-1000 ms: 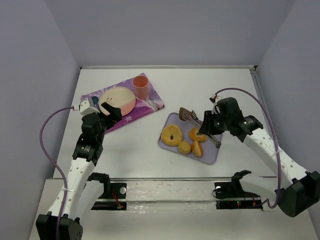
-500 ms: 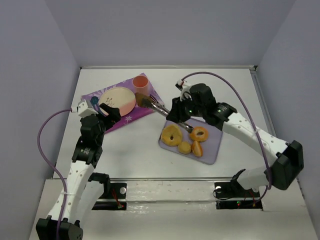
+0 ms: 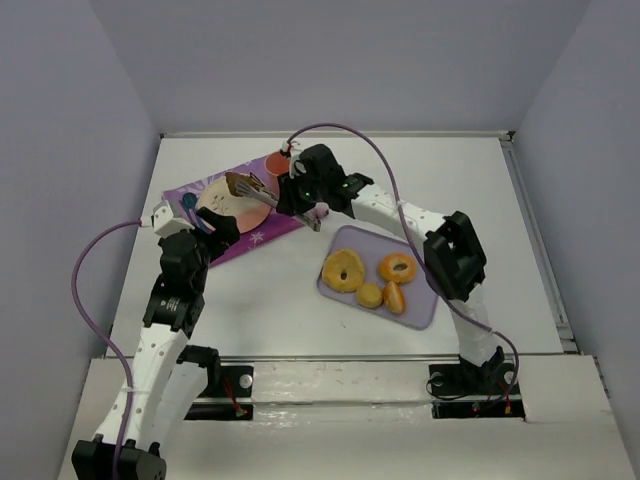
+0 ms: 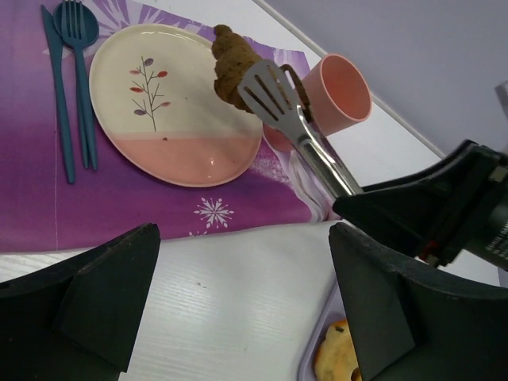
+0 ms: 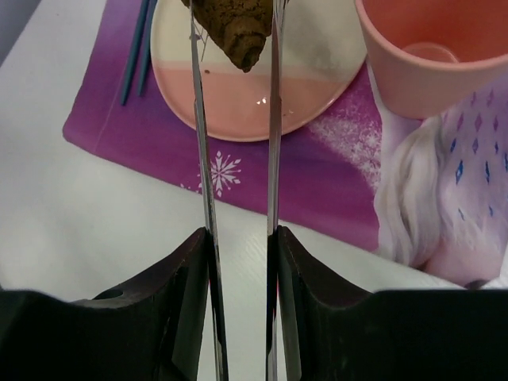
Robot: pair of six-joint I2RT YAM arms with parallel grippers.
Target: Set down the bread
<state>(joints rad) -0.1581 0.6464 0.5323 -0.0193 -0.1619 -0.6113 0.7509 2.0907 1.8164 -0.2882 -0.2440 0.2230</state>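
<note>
The bread (image 4: 232,65) hung in tongs (image 4: 305,143) over the plate (image 4: 127,103)
The right gripper (image 5: 240,238), nearly closed, squeezed the tongs; a pink cup (image 4: 341,91) stood just beside the plate, and the left gripper (image 4: 242,230) gaped empty nearby.

We see the bread (image 4: 228,65) as a small, dark brown lump with a rough crust, narrowing to a blunt tip at one end. It hangs pinched between the two blades of the metal tongs (image 4: 295,127), over the cream-and-pink plate (image 4: 159,135). It seems lifted clear of the plate, though we cannot judge the gap.
</note>
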